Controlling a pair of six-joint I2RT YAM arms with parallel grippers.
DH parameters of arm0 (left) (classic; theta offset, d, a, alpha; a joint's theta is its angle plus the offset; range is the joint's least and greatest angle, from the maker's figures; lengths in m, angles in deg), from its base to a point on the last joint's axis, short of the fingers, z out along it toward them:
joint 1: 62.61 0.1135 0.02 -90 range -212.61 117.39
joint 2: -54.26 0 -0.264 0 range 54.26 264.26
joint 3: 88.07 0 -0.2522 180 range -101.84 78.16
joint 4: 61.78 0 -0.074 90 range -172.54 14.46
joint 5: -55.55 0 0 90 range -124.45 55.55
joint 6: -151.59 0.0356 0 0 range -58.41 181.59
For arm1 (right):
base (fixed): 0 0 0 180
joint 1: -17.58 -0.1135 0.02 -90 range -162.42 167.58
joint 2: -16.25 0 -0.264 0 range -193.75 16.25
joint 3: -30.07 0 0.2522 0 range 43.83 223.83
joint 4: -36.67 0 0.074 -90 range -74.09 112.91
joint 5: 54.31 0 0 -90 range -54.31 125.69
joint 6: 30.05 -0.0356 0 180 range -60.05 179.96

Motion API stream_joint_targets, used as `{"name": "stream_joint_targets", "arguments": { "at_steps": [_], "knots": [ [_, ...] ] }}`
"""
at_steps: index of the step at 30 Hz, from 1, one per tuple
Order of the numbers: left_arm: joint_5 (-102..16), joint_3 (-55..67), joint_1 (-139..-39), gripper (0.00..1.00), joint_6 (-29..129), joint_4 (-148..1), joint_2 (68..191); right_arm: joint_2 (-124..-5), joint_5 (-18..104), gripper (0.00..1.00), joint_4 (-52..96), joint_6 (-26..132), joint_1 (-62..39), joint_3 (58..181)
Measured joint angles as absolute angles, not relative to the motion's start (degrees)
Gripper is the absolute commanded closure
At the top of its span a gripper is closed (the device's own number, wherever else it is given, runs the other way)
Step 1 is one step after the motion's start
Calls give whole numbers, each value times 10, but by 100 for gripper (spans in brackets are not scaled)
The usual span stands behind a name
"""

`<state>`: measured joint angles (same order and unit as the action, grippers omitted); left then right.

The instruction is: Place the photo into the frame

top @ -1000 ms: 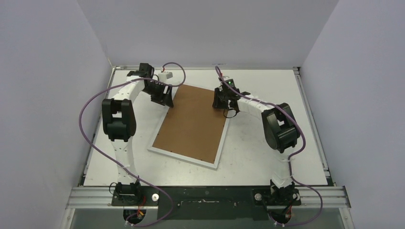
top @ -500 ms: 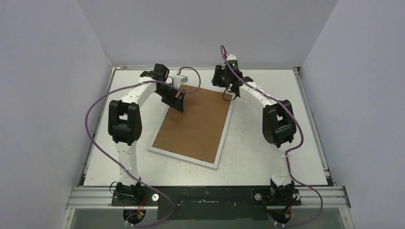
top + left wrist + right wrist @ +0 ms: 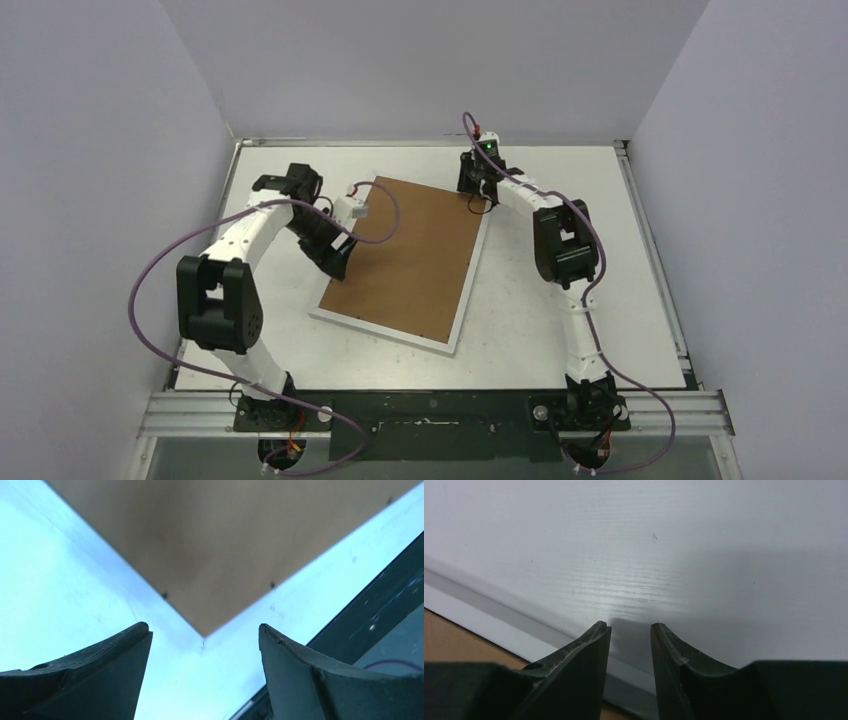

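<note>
White frame (image 3: 380, 331), brown backing board (image 3: 410, 255) uppermost

The top external view is bright and even, lit from overhead (no hard-edged shadows anywhere). The white table (image 3: 620, 300) stays clean, the arms cast only faint smudges, and focus holds to the edges. The enclosure walls (image 3: 100, 200) carry a lilac-grey tint.

The left wrist view has a heavy blue cast. The table glows washed-out cyan toward 9 o'clock, the brown backing board (image 3: 220, 545) at 12 is soft and dim, and the fingers (image 3: 90, 680) of the left gripper (image 3: 202, 630) are near-black.

In the right wrist view streaky glare sits at centre, a grey shadow spreads toward 3 o'clock, and the right gripper (image 3: 630, 626) is a dark silhouette at 6.
</note>
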<state>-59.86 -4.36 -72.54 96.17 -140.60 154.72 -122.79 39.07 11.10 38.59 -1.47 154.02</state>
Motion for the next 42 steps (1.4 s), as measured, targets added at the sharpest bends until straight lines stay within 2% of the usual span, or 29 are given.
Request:
{"name": "stream_joint_targets", "arguments": {
  "at_steps": [8,18,22,30,38,42],
  "knots": [
    [-492,135,-727,22,1055,-1404,1438,-1153,391,67,146,378,5,1416],
    [-398,294,-730,22,1070,-1295,1339,-940,397,69,173,346,-1,1105],
    [-369,336,-727,21,1069,-1265,1310,-878,400,69,155,337,-13,1039],
    [-337,368,-710,21,1091,-1203,1273,-858,401,68,118,340,-15,1076],
    [-353,307,-632,20,1182,-1289,1245,-877,400,67,126,346,-15,1151],
    [-344,349,-645,20,1192,-1280,1232,-910,407,67,134,341,-15,1152]
  ]
}}
